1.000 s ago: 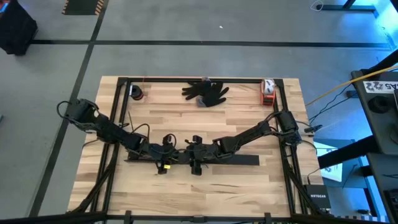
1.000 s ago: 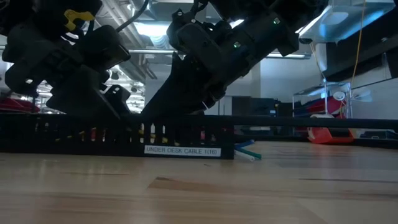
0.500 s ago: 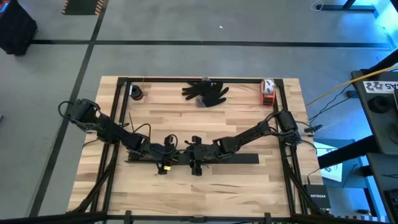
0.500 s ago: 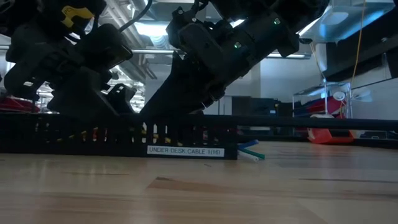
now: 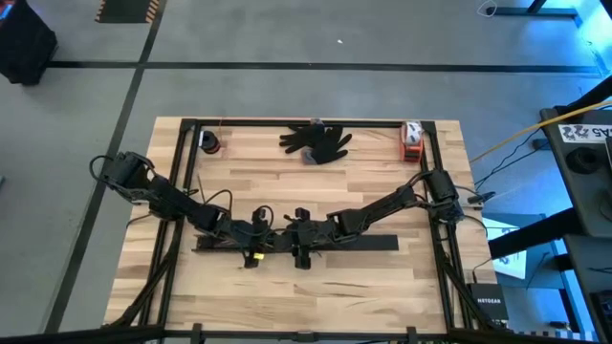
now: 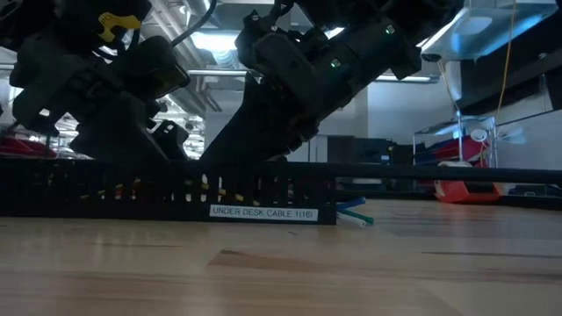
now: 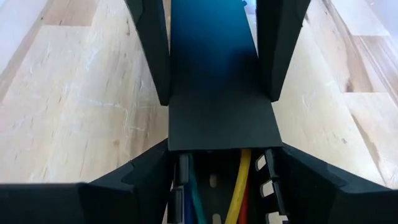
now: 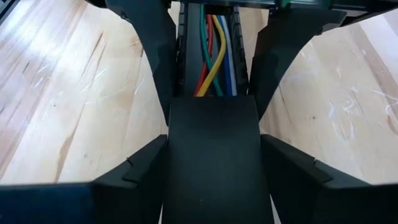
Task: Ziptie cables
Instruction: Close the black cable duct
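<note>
Channel [image 6: 176,189] has crept slightly rightward in the low view since earlier, arms barely shifted; left gripper [image 7: 214,93] and right gripper [image 8: 208,81] each straddle it, apparently clamping its walls; cables [image 8: 214,53] lie inside, lengthwise across the surface [image 5: 325,182]; light, floppy, slippery; gather mid-bundle.

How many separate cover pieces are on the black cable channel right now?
1: one cover piece sits between the right gripper's fingers, leaving the cables exposed at the left gripper. More may be hidden.
</note>
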`<state>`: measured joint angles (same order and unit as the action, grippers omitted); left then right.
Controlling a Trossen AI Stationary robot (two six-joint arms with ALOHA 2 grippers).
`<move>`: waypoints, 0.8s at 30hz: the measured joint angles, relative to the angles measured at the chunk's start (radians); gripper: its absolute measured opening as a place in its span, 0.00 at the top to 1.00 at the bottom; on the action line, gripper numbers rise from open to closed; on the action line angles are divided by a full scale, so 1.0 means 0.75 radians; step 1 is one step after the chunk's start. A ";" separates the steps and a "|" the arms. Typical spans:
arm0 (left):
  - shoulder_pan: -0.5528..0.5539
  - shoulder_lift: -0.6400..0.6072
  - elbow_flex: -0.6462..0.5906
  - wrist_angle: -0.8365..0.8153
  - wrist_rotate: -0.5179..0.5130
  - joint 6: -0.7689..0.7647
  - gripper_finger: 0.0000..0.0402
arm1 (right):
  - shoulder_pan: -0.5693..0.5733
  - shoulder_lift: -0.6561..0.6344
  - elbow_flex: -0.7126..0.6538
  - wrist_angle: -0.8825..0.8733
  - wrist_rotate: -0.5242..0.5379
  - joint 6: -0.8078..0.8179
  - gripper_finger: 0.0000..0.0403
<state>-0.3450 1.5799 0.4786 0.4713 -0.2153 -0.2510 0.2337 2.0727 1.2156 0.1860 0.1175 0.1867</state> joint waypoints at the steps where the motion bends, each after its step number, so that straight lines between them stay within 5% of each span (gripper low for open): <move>1: 0.000 0.000 0.000 0.000 0.003 -0.010 0.41 | 0.000 0.000 0.001 0.000 -0.002 0.000 0.46; 24: 0.011 -0.205 0.118 -0.490 0.040 -0.041 0.41 | -0.001 0.000 0.008 0.028 0.004 -0.007 0.46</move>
<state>-0.3371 1.4260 0.5671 0.1036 -0.1856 -0.2814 0.2333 2.0724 1.2217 0.2073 0.1207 0.1817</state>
